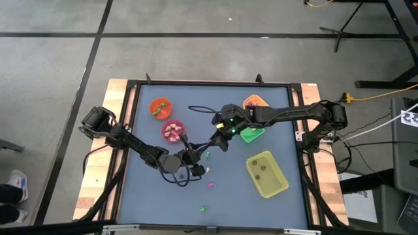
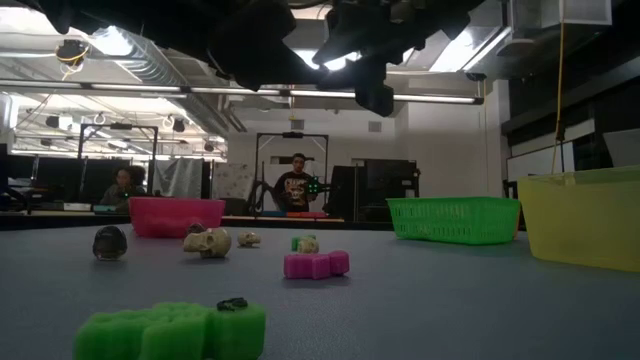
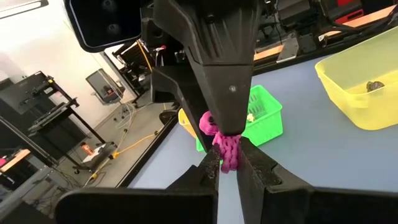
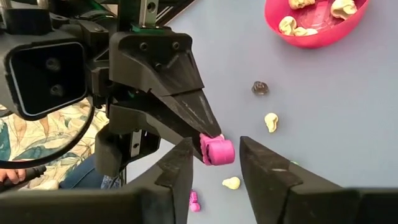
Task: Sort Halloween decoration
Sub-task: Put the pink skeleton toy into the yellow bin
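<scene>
A pink knobbly trinket [image 4: 217, 151] hangs in the air over the middle of the table, with my left gripper [image 3: 229, 160] shut on it. My left gripper [image 1: 204, 151] reaches in from the table's left. My right gripper [image 4: 217, 144] comes from the right [image 1: 219, 142] and stands open. Its two fingers are on either side of the trinket's free end, each with a narrow gap. More trinkets lie on the blue table: a pink one [image 2: 316, 264], a green one [image 2: 170, 330], a cream skull [image 2: 208, 242] and a dark one [image 2: 110, 243]. My left gripper pinches one end of the pink trinket [image 3: 229, 155] between the free ends of its two fingers [image 4: 186, 118]. The fingers come nearly level from the table's left. The trinket's other end [image 3: 210, 121] sticks out past the fingertips, and it is lifted clear of the table.
At the far left stand an orange cup [image 1: 159, 108] and a pink cup [image 1: 173, 131], both holding trinkets. An orange tray [image 1: 255, 102], a green tray [image 1: 251, 134] and a yellow tray [image 1: 266, 173] stand to the right. Loose trinkets lie near the front [image 1: 203, 209]. People sit beyond the table.
</scene>
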Controlling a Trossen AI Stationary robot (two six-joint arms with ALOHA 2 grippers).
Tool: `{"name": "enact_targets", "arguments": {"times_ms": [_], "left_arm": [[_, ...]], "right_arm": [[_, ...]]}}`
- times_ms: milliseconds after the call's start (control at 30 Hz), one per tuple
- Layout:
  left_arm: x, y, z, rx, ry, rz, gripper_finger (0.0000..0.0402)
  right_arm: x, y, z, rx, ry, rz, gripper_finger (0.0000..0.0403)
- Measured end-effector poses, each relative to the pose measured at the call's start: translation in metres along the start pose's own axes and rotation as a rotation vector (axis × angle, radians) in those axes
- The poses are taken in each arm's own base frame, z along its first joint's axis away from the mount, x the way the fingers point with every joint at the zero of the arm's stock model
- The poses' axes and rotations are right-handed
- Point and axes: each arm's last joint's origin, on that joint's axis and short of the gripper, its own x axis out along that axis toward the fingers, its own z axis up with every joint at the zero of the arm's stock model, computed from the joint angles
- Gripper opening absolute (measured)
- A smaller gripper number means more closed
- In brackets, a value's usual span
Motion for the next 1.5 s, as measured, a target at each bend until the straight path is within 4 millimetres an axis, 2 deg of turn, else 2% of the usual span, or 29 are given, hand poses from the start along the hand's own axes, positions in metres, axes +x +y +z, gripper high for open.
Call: {"name": "enact_targets", "arguments": {"times_ms": [433, 600, 767, 967, 1200, 1333, 1500], "left_arm": [[0.0, 0.0, 0.0, 0.002, 0.002, 0.001, 0.0016], [0.001, 0.0, 0.0, 0.002, 0.003, 0.003, 0.0018], [0.002, 0.001, -0.001, -0.001, 0.003, 0.0, 0.0047], [0.002, 0.001, 0.0, -0.023, 0.001, -0.001, 0.0106], [0.002, 0.001, 0.0, -0.063, 0.001, -0.001, 0.0142], [0.002, 0.001, 0.0, -0.062, 0.002, -0.001, 0.0143], [0.002, 0.001, 0.0, -0.061, 0.002, -0.002, 0.0143]], "right_arm": [[0.0, 0.0, 0.0, -0.002, -0.002, 0.0, 0.0041], [0.0, 0.0, 0.0, -0.002, -0.002, -0.001, 0.0035], [0.0, 0.0, 0.0, -0.003, -0.002, -0.001, 0.0048], [0.0, -0.001, 0.0, -0.053, -0.002, -0.018, 0.004], [-0.003, -0.015, -0.01, -0.093, 0.061, -0.238, 0.0044], [-0.012, -0.034, -0.016, -0.079, 0.124, -0.466, 0.0044], [-0.033, -0.054, -0.017, -0.052, 0.143, -0.749, 0.0044]]}}
